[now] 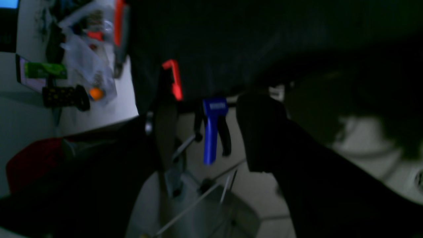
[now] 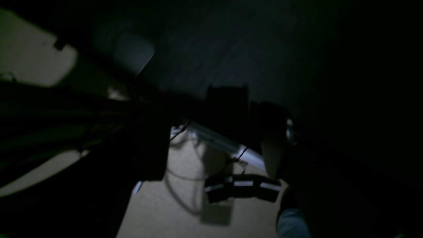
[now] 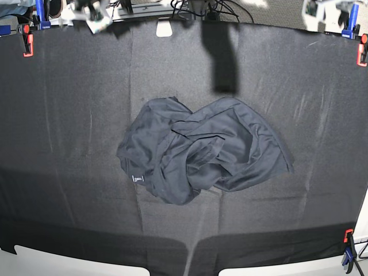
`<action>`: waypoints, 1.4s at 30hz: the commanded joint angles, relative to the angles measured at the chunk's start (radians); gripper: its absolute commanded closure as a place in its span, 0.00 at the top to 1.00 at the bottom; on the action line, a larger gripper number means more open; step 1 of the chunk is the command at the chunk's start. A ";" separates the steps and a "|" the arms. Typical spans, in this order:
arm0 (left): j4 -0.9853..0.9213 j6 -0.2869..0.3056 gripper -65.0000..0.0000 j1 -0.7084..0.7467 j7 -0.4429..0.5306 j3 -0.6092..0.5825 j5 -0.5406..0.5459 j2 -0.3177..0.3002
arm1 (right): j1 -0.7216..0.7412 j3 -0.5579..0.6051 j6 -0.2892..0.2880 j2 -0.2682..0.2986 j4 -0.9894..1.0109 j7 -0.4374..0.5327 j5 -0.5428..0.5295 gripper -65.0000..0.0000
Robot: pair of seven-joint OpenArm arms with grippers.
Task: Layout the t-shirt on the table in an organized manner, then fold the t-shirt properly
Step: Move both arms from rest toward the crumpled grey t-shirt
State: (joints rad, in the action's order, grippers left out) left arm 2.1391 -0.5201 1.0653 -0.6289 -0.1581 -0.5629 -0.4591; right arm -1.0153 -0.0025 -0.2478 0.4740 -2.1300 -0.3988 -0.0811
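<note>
Black, slightly textured cloth across the large wide table [image 3: 57, 201], with white edges showing at the near side and an orange-and-blue clamp [image 3: 348, 248] at the near right corner. Crumpled in the middle of that cloth: the dark navy-grey short-sleeved t-shirt [image 3: 201, 149]. Lies bunched into overlapping folds, small white neck label [image 3: 137, 178] turned toward the near side, touched by neither arm. Farther back, orange and blue corner clamps [image 3: 26, 40] along the far edge. From the dim, blurred wrist views: left gripper [image 1: 211, 109] with jaws apart and holding nothing, a blue clamp handle [image 1: 211, 132] visible through the gap. Right gripper [image 2: 211, 145] spread wide, gripping nothing, pale floor showing between its dark fingers [image 2: 150, 148].
</note>
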 commanded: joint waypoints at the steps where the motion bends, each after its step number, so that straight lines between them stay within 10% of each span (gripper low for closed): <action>1: 0.028 -0.045 0.47 -0.002 0.016 0.000 -0.007 -0.004 | 0.004 -0.004 -0.033 0.002 -0.020 0.014 -0.009 0.62; 8: 0.038 -0.020 0.47 -0.187 0.017 0.000 0.146 -0.004 | 0.178 0.004 -0.034 0.002 -0.019 0.018 -0.086 0.62; 16: 0.023 0.217 0.47 -0.448 0.077 0.000 0.378 -0.004 | 0.354 0.085 -0.033 0.002 -0.019 0.011 -0.091 0.62; 22: -0.134 0.252 0.47 -0.726 0.041 0.000 0.574 0.012 | 0.402 0.112 -0.033 -0.043 -0.019 -0.092 -0.074 0.62; 29: -0.418 0.440 0.47 -1.023 0.022 0.000 0.813 0.065 | 0.402 0.112 -0.032 -0.098 -0.019 -0.101 -0.072 0.62; 42: -0.920 0.446 0.47 -1.378 -0.026 0.000 0.933 0.096 | 0.403 0.112 -0.032 -0.100 -0.019 -0.104 -0.072 0.62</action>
State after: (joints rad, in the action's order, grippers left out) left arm 1.2037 -0.0925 -0.2878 -0.6704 -0.1627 0.3668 -0.3553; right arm -0.6125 0.1143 -0.2508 0.3679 -2.1292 -0.5224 -0.1509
